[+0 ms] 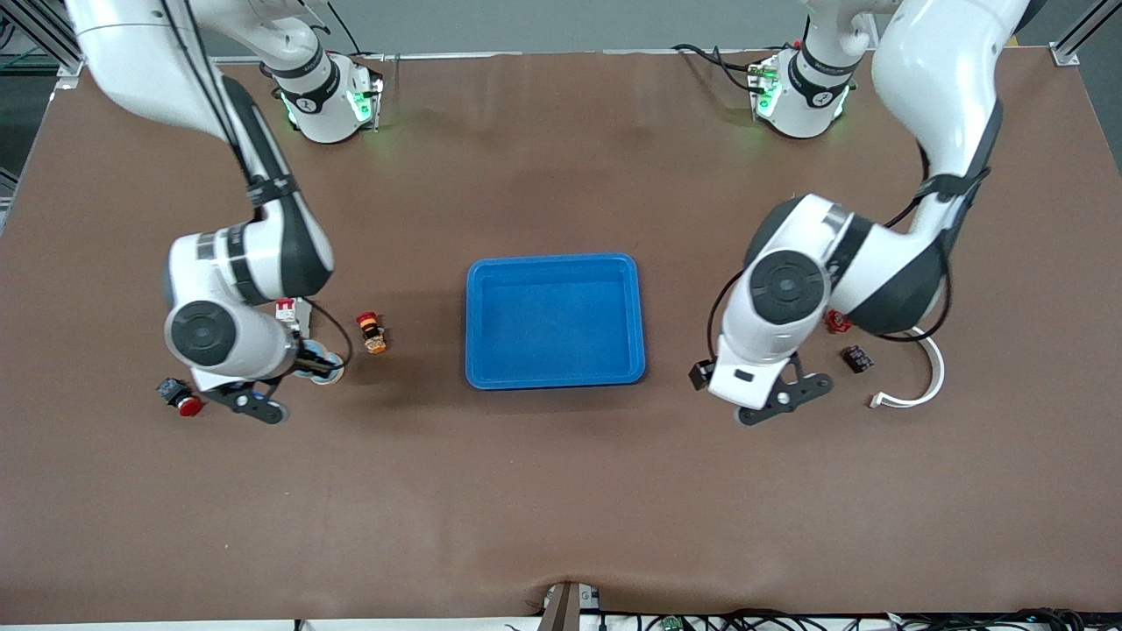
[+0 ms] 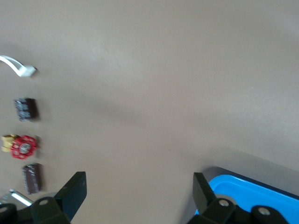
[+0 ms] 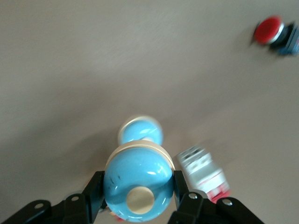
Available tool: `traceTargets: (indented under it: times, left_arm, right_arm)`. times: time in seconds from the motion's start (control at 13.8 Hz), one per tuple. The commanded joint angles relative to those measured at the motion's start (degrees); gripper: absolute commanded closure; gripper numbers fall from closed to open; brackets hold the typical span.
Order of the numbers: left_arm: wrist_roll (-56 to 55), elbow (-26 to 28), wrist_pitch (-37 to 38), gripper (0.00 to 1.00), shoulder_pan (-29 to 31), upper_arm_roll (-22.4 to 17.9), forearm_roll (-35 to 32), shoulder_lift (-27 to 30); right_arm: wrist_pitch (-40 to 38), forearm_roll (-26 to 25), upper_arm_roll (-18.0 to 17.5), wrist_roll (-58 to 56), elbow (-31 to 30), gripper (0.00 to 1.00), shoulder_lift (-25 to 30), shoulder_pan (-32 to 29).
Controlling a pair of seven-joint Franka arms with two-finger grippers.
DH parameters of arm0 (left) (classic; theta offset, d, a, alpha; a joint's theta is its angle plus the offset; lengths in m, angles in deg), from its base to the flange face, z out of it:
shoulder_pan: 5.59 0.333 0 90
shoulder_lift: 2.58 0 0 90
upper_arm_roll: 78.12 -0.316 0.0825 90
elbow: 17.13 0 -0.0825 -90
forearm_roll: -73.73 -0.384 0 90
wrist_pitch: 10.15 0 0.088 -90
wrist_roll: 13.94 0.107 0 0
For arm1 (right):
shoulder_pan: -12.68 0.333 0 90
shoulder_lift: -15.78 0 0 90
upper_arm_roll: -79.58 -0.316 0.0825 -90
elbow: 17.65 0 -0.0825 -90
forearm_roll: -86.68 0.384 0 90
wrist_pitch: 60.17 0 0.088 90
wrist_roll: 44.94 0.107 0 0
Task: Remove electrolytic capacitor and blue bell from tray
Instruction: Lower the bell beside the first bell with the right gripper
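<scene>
Here I saw the right gripper [image 3: 138, 196] low over the desk [image 1: 561, 491], jaws pinching the blue bell [image 3: 138, 186], while the left gripper [image 2: 139, 198] hovered with jaws spread.

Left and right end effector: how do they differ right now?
The right end effector is shut on the blue bell; the left end effector is open and holds nothing. The right is at the right arm's end of the table, the left beside the blue tray. Both point downward.
</scene>
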Motion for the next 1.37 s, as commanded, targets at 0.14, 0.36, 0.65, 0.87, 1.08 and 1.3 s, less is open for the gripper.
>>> traceTargets:
  times: [0.14, 0.36, 0.65, 0.87, 1.08, 1.3]
  left_arm:
    - [12.76, 6.38, 0.53, 0.0, -1.76, -9.48, 9.95, 12.83]
    - [18.46, 12.44, 0.71, 0.0, 2.09, -9.39, 10.13, 20.04]
    - [26.47, 17.02, 4.38, 0.0, 4.57, -11.05, 10.74, 27.6]
    - [28.49, 16.68, 9.05, 0.0, 6.59, -11.32, 11.0, 30.77]
    - [31.75, 16.85, 11.95, 0.0, 8.34, -11.5, 11.0, 33.93]
    - [36.74, 16.76, 13.97, 0.0, 9.75, -11.5, 12.22, 36.66]
  right_arm:
    - [6.06, -0.96, -1.3, -11.54, -5.91, 1.0, 2.99, -7.83]
    - [14.76, -0.96, -1.21, -13.66, -12.6, 1.0, 4.49, -9.41]
    - [26.1, -0.96, -1.21, -16.73, -19.8, 1.0, 4.49, -11.52]
    - [28.75, -0.96, -1.21, -19.81, -21.4, 1.0, 4.32, -13.28]
    - [31.56, -0.96, -1.21, -21.66, -23.33, 1.0, 4.23, -14.34]
    - [33.06, -0.96, -1.21, -23.51, -23.86, 1.0, 4.05, -15.65]
